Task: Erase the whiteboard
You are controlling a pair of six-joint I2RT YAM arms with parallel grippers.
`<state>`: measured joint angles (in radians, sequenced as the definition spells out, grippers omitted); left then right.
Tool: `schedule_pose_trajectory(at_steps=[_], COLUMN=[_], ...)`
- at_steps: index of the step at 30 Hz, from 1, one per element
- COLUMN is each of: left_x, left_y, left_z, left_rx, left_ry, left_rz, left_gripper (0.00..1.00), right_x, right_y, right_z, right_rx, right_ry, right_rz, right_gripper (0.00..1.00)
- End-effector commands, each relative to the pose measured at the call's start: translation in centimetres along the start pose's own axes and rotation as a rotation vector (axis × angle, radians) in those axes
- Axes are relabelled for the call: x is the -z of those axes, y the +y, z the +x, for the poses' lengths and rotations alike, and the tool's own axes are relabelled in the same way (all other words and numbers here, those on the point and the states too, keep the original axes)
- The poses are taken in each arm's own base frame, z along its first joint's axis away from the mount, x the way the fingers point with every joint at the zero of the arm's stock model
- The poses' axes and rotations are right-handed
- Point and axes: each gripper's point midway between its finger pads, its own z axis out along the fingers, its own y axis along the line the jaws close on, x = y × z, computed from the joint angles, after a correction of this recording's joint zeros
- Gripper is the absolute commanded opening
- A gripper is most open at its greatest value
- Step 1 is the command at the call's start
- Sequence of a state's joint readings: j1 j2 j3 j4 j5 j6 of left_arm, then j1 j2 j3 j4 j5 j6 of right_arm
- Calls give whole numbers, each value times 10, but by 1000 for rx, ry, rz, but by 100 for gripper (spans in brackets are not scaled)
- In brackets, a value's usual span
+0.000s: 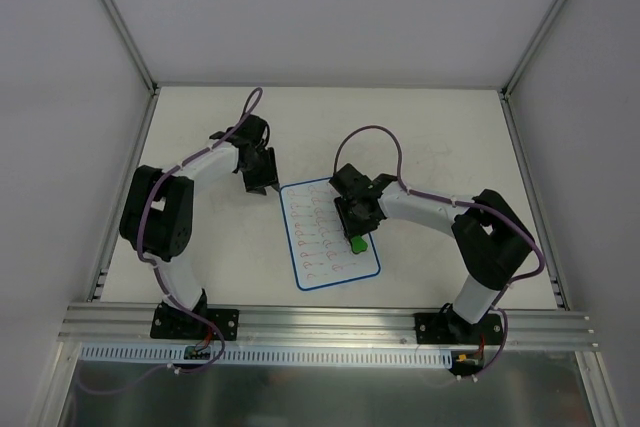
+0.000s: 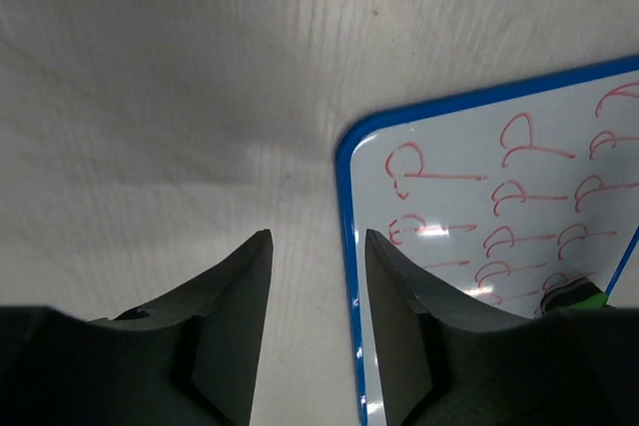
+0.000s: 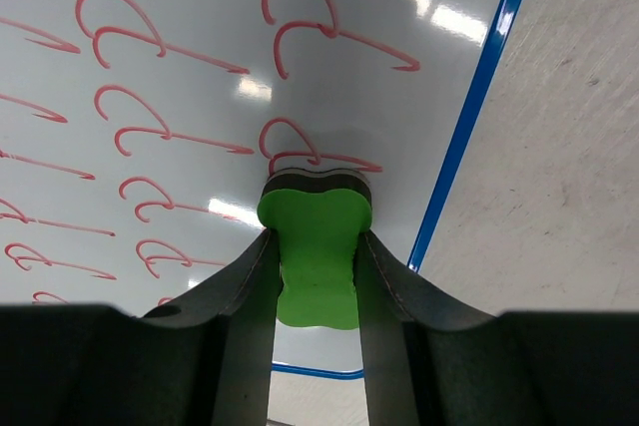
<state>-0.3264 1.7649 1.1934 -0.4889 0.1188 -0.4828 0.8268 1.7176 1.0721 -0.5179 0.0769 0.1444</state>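
The whiteboard (image 1: 330,235) lies flat in the middle of the table, blue-bordered and covered with rows of red marks. My right gripper (image 1: 357,235) is over its right part, shut on a green bone-shaped eraser (image 3: 318,246). The eraser's dark underside meets the whiteboard (image 3: 180,67) beside a red mark. My left gripper (image 1: 262,182) is at the board's far left corner. In the left wrist view its fingers (image 2: 389,286) stand apart, with the blue edge of the whiteboard (image 2: 499,197) running between them. One finger is over the board, the other over the table. The eraser (image 2: 589,298) shows at the lower right.
The off-white tabletop (image 1: 450,137) surrounds the board. White walls close in the back and both sides. An aluminium rail (image 1: 330,322) with both arm bases runs along the near edge.
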Motion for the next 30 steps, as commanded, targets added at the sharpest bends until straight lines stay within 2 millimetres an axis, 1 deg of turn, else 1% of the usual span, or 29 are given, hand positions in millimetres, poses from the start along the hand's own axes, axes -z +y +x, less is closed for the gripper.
schedule_pose_trajectory(at_steps=[1, 2, 3, 4, 7, 10, 16, 19, 20, 21, 22, 23, 24, 25, 26, 27, 29, 30], left_x=[-5, -12, -13, -18, -23, -30, -41, -43, -44, -45, -45, -46, -46, -46, -46, -47, -46, -46], left_y=[-8, -7, -10, -10, -15, -12, -6, -3, -1, 1, 2, 2, 4, 5, 5, 7, 7, 7], left_z=[-14, -13, -16, -14, -16, -15, -6, -1, 1, 2, 3, 4, 7, 8, 9, 13, 14, 18], left_rx=[7, 7, 2, 0, -14, -16, -9, -10, -11, -11, -14, -13, -11, -11, -11, -10, -2, 0], left_ry=[-15, 0, -7, 4, 3, 11, 44, 49, 54, 56, 60, 62, 69, 70, 73, 82, 81, 89], left_rz=[-1, -10, -11, -20, -25, -45, -67, -83, -89, -96, -98, -97, -101, -104, -102, -109, -105, -106], left_gripper=[41, 40, 38, 37, 35, 32, 27, 17, 15, 9, 5, 2, 0, 0, 0, 0, 0, 0], right_x=[5, 5, 5, 4, 3, 4, 5, 9, 12, 15, 18, 22, 25, 27, 32, 34, 31, 39], right_y=[-6, -5, -5, -5, -5, -3, -3, -1, 1, 2, 4, 7, 8, 10, 14, 17, 24, 33], right_z=[17, 17, 17, 17, 17, 16, 14, 10, 7, 3, -1, -11, -16, -22, -36, -43, -57, -76], right_rx=[33, 32, 36, 36, 34, 35, 38, 34, 31, 31, 31, 31, 31, 32, 29, 25, 18, 3], right_ry=[73, 74, 75, 77, 81, 79, 73, 55, 45, 32, 20, -9, -24, -39, -72, -86, -98, -139], right_rz=[12, 9, 10, 10, 9, 2, 0, -10, -16, -20, -24, -30, -30, -31, -38, -42, -45, -65], right_gripper=[11, 11, 11, 11, 11, 11, 11, 11, 11, 11, 11, 11, 11, 11, 11, 11, 11, 11])
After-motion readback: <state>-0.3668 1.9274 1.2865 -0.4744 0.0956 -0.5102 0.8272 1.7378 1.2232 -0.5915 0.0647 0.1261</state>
